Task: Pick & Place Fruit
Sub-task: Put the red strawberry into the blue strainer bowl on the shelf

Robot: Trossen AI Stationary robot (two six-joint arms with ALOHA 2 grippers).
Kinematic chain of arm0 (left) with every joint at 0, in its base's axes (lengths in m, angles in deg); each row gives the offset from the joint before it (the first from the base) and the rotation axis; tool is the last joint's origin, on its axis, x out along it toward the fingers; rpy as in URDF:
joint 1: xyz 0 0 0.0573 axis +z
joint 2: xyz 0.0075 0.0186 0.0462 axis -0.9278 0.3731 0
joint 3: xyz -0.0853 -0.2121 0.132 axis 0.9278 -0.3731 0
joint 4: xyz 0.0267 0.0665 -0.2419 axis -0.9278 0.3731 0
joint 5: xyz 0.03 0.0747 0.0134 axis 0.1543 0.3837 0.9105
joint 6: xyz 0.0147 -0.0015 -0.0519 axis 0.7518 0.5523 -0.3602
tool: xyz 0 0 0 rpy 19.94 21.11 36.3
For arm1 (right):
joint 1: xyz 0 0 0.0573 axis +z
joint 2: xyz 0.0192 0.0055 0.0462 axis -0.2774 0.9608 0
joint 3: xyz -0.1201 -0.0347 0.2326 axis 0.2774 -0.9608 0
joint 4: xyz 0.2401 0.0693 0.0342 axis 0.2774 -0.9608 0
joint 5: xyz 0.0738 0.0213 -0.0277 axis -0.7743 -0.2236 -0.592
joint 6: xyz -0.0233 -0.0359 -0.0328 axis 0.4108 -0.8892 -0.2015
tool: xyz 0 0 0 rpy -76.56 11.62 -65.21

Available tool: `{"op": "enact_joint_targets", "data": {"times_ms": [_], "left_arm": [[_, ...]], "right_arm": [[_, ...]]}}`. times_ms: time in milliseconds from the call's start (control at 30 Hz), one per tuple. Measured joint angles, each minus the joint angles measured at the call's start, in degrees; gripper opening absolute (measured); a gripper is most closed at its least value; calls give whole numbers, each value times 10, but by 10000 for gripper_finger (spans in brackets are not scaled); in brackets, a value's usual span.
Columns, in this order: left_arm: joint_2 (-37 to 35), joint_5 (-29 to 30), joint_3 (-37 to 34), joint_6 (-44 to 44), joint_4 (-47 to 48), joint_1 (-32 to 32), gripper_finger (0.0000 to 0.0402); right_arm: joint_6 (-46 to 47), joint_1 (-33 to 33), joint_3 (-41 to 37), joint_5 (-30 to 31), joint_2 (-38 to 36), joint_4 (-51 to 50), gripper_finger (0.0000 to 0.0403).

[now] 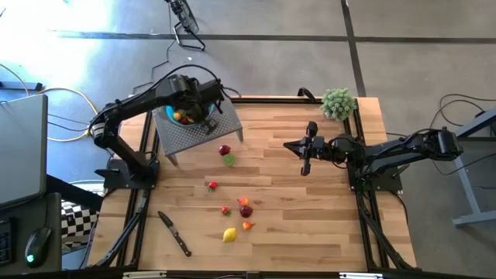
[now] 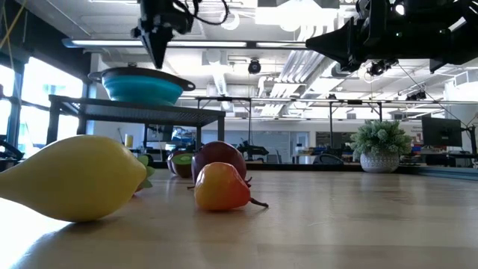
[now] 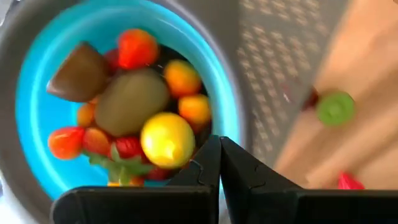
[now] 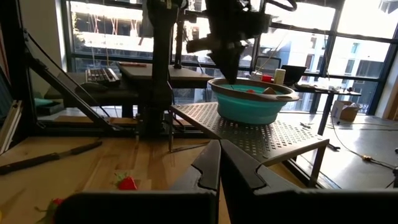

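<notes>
From my station, starting at the upper left of the high view, the left pincer (image 1: 191, 105) hung over the teal bowl (image 1: 203, 118), which sat on the perforated metal stand (image 1: 225, 124). In the left wrist view its fingers were clenched together on nothing, tips poised above the fruit in the bowl (image 3: 134, 102). I judged the first risk there: a clenched pincer dropping any lower could jab the heap and flick a piece over the rim, or nudge the bowl on its raised stand.

Moving right to the middle of the frame, the loose fruit was scattered on the table (image 1: 310, 225): a dark red one (image 1: 224, 150) touching a lime green one (image 1: 229, 160) just below the stand, a small red one (image 1: 213, 185) lower, then a cluster at lower centre around a maroon piece (image 1: 246, 211), with the lemon (image 1: 229, 235) lowest. Those pieces sat close together, so a descent on one could knock its neighbours rolling. The knife (image 1: 175, 232) lay at lower left, near enough to the lemon that a sloppy reach might catch it.

At centre right the right pincer (image 1: 305, 151) waited above the table, also clenched and empty, with the plant ball (image 1: 338, 102) at upper right. If both arms worked the middle, I feared a clash.
</notes>
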Motion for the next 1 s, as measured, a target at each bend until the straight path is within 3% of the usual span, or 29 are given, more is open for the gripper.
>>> {"op": "enact_joint_targets", "data": {"times_ms": [300,467,633,1000], "left_arm": [[-113,27,0,-23,-27,-107,2],[-177,52,-14,-47,-93,-223,2],[-216,80,-96,-64,-191,-343,2],[-195,95,-304,-370,-258,-484,2]], "right_arm": [[-9,0,0,0,0,-4,2],[-9,0,0,0,0,-3,2],[-8,0,0,0,0,-3,3],[-2,0,0,0,0,-3,3]]}}
